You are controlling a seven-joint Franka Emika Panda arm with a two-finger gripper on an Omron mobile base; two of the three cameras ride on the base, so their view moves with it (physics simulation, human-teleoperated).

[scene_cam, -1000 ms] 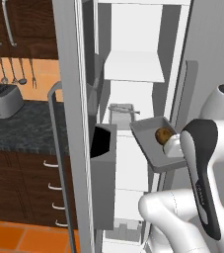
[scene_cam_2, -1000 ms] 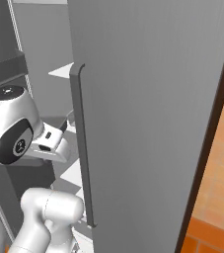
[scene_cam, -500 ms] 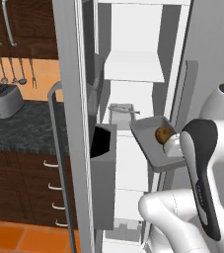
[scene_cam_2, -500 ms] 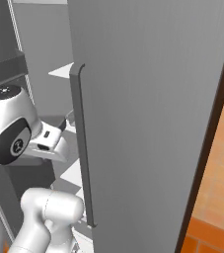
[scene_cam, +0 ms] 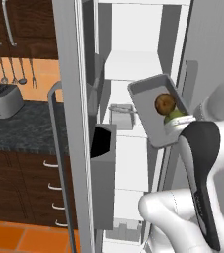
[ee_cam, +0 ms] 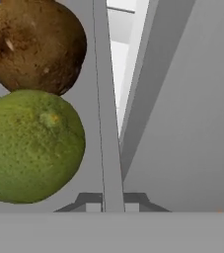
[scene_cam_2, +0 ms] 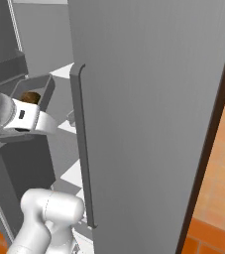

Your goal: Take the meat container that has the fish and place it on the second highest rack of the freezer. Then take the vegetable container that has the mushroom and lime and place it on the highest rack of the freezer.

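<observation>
My gripper (ee_cam: pixel 111 207) is pinched hard on the wall of the vegetable container (scene_cam: pixel 150 106), jaws drawn as close as they go with that thin grey wall standing on edge between them in the hand view. I cannot see the fingertips themselves past the bottom of that view, only the wall running up and away from them.

Just to one side of that wall, inside the container, the lime (ee_cam: pixel 32 146) sits nearest my hand, green and dimpled, and the mushroom (ee_cam: pixel 34 44) lies just beyond it, brown and rough, the two touching. From the left base view the container is held up off any shelf, tilted so its open face turns toward the camera, with the mushroom (scene_cam: pixel 165 104) against the edge nearest the wrist and the lime (scene_cam: pixel 175 117) half hidden behind the white wrist below it. From the right base view I catch the container (scene_cam_2: pixel 39 87) over the wrist with the mushroom (scene_cam_2: pixel 30 97) showing inside.

The container hangs in front of the open freezer (scene_cam: pixel 133 29), level with a white shelf (scene_cam: pixel 130 66) in the upper interior; I cannot tell whether that shelf is the topmost one. Lower and deeper inside, a second small container (scene_cam: pixel 121 114) rests on a shelf; I cannot make out what is in it. The freezer door (scene_cam_2: pixel 148 109) with its long bar handle (scene_cam_2: pixel 84 149) stands open on the left, and a counter with a toaster (scene_cam: pixel 2 99) lies off to the left.
</observation>
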